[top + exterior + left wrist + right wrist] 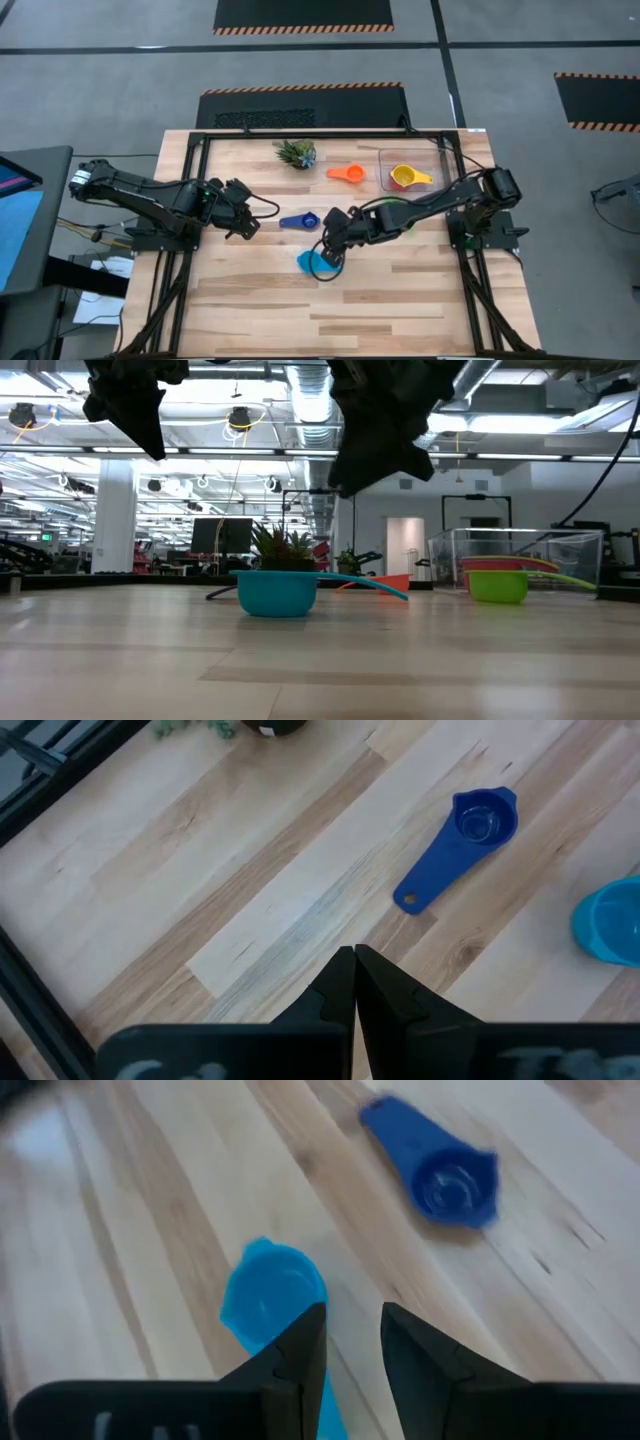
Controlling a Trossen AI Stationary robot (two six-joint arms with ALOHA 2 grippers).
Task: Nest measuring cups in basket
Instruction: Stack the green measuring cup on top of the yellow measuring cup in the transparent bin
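- Light blue cup (277, 592) is sitting upright, handle lying flat toward the basket (515, 550)
- Right gripper (350, 1342) is hovering over it, fingers apart
- Left gripper (354, 982) is waiting pinched together

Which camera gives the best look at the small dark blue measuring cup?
The left wrist view: the dark blue measuring cup lies whole and sharp there, bowl and holed handle both visible. The right wrist view shows it blurred. The high view shows it small, beside the right tool. In the low view I cannot make it out.
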